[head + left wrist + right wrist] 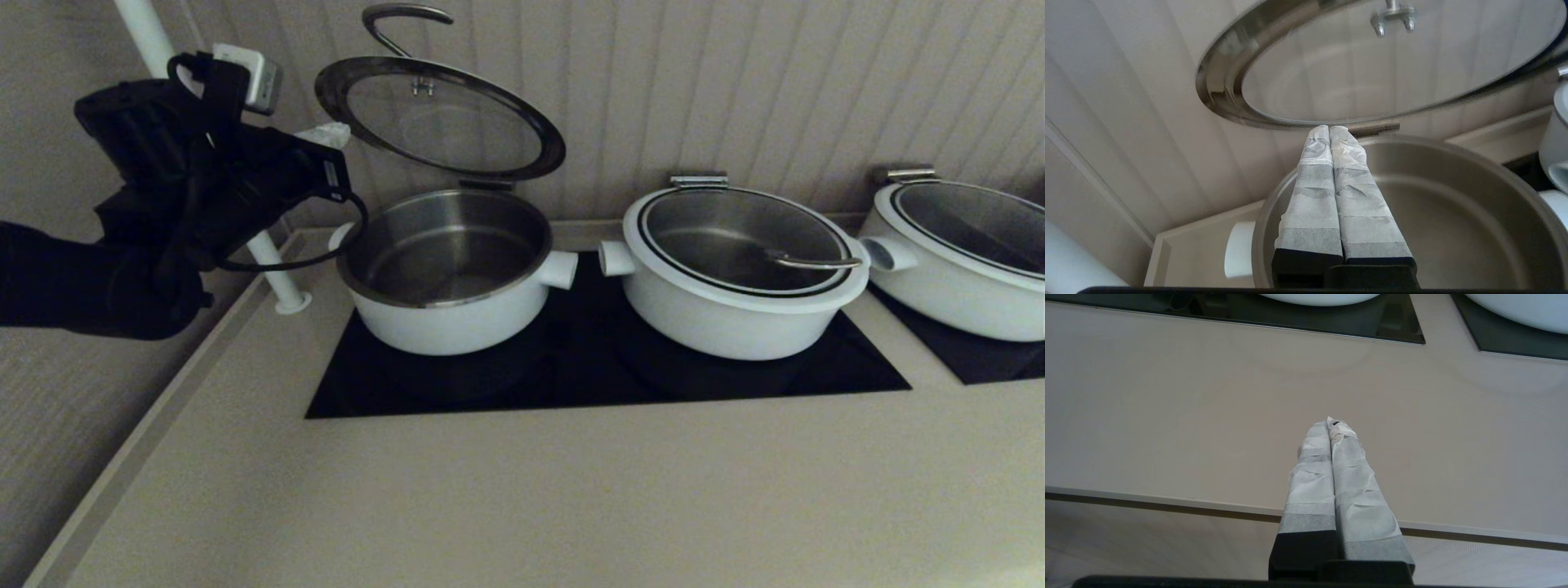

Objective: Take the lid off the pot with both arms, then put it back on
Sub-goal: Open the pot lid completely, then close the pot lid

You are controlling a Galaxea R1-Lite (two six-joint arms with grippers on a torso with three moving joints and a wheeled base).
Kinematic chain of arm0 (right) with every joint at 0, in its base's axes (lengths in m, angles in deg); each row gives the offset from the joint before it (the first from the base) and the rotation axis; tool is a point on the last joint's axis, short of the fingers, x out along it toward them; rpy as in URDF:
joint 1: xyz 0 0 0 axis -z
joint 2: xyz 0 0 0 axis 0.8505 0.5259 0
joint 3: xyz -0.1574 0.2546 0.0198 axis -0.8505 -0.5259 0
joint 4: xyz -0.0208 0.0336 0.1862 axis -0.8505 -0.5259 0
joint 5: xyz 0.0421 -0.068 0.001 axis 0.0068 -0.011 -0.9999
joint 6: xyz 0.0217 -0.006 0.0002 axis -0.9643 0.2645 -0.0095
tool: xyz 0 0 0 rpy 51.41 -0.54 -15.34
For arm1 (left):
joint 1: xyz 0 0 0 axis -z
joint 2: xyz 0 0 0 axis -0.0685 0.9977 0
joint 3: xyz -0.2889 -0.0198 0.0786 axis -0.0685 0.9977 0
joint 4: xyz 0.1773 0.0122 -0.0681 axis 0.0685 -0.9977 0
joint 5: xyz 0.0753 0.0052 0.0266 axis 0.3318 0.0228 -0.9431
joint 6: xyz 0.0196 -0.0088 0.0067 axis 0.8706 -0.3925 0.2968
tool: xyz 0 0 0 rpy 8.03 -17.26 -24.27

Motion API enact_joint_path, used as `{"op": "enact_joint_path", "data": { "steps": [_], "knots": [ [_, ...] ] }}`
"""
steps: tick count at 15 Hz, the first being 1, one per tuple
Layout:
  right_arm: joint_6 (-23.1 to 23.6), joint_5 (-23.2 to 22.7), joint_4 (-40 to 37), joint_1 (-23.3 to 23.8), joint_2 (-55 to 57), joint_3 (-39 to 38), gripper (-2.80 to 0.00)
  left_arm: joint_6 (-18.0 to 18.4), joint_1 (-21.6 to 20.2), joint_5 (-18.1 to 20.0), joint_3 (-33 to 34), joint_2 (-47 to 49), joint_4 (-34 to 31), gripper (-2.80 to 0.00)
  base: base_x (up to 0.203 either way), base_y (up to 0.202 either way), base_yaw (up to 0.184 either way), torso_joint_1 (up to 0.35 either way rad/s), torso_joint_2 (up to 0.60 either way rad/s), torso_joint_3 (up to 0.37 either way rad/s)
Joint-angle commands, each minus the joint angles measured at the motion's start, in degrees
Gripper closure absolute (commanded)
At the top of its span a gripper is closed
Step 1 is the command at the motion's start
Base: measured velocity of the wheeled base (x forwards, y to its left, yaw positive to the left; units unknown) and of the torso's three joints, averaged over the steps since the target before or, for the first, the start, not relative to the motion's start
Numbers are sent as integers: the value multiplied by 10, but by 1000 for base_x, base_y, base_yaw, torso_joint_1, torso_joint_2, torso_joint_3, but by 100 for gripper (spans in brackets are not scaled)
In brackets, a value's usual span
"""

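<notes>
Your left gripper (pixel 1329 130) hovers over the near-left rim of the pot (pixel 447 282), its taped fingers (pixel 1312 196) pressed together with nothing between them. The lid (pixel 441 118) stands raised at a steep tilt over the pot's far edge, apparently propped at the small bracket on the far rim; it lies ahead of and above your fingertips, close but with no contact that can be confirmed. Its wire handle (pixel 402 23) projects from the far, upper face, beyond the glass from your fingers.

Your right gripper (pixel 1331 422) is not visible from the head camera; its fingers are also pressed together, empty, over bare worktop (pixel 1208 416), well apart from the pot.

Judgement: the lid is up and the return remains. The left arm is much nearer. Lowering calls for a hold or push on the rim toward your fingers; the handle is less accessible from this side.
</notes>
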Motion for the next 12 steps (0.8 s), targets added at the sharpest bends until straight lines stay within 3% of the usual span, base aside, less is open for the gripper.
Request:
{"op": "enact_joint_path", "data": {
  "steps": [1,7,12],
  "knots": [
    [0,0,-1,0,1,0,0,0,-6,1,10,-5,5,0,0,0,0,0,0,0],
    [0,0,-1,0,1,0,0,-4,-6,1,-1,0,8,0,0,0,0,0,0,0],
    [0,0,-1,0,1,0,0,-21,-68,8,-38,-7,5,0,0,0,0,0,0,0]
  ]
}}
